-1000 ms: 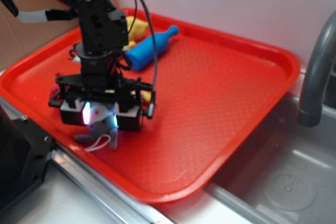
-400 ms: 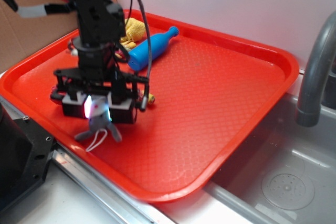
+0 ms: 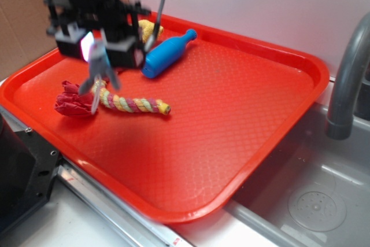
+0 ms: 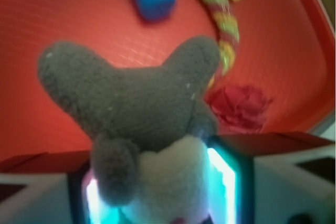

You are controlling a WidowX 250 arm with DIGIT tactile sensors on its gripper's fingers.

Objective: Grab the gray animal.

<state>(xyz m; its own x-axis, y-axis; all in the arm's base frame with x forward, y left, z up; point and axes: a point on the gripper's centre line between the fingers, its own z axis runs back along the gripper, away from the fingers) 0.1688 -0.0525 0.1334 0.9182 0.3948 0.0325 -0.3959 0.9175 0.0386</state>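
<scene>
The gray animal (image 3: 98, 69) hangs in the air over the left part of the red tray (image 3: 243, 102), its white cord dangling below it. My gripper (image 3: 97, 49) is shut on its pale head, with glowing pads on both sides. In the wrist view the gray animal (image 4: 136, 103) fills the middle, its whitish face (image 4: 168, 182) pinched between the lit pads (image 4: 223, 177), legs pointing away over the tray.
A red cloth wad (image 3: 70, 100) and a multicoloured braided rope (image 3: 136, 104) lie on the tray under the gripper. A blue bottle (image 3: 166, 54) and a yellow cloth (image 3: 149, 27) sit at the tray's back. A sink with a gray faucet (image 3: 347, 79) is on the right.
The gripper has risen, lifting the gray animal off the tray. The red cloth and rope, hidden before, now show.
</scene>
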